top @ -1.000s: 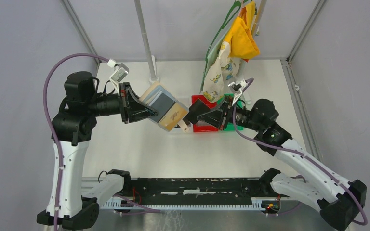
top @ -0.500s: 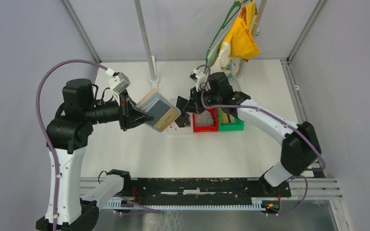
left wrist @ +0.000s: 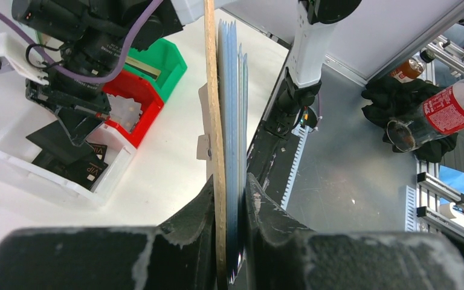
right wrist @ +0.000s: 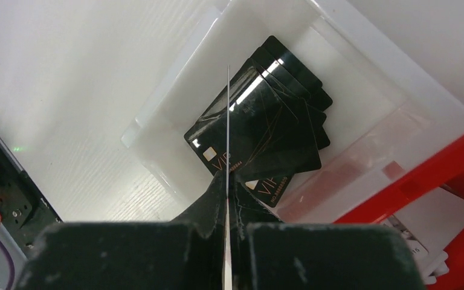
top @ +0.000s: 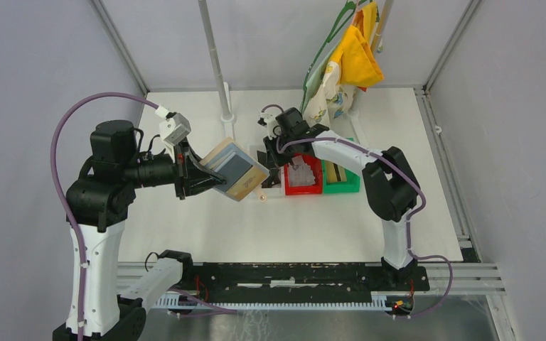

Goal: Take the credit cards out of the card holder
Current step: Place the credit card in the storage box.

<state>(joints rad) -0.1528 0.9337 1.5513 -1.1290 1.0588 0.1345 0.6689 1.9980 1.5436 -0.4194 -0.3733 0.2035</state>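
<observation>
My left gripper (top: 212, 176) (left wrist: 231, 182) is shut on the card holder (top: 235, 171) (left wrist: 220, 109), a tan wallet with a blue-grey panel, and holds it in the air on edge. Pale pocket layers show beside its tan cover. My right gripper (top: 269, 162) (right wrist: 225, 176) is shut on one credit card (right wrist: 227, 115), seen edge-on as a thin white line. That card hangs over a white tray (right wrist: 170, 103) (left wrist: 116, 175) holding several black credit cards (right wrist: 272, 136) (left wrist: 72, 162) marked VIP.
A red bin (top: 303, 187) and a green bin (top: 342, 184) stand right of the tray. A white pole (top: 219, 78) rises at the back. Yellow and patterned cloths (top: 345, 60) hang at the back right. Bottles (left wrist: 441, 112) lie beyond the table's near rail.
My right gripper has come down with a card, low over the tray. The left gripper has barely moved the holder.
</observation>
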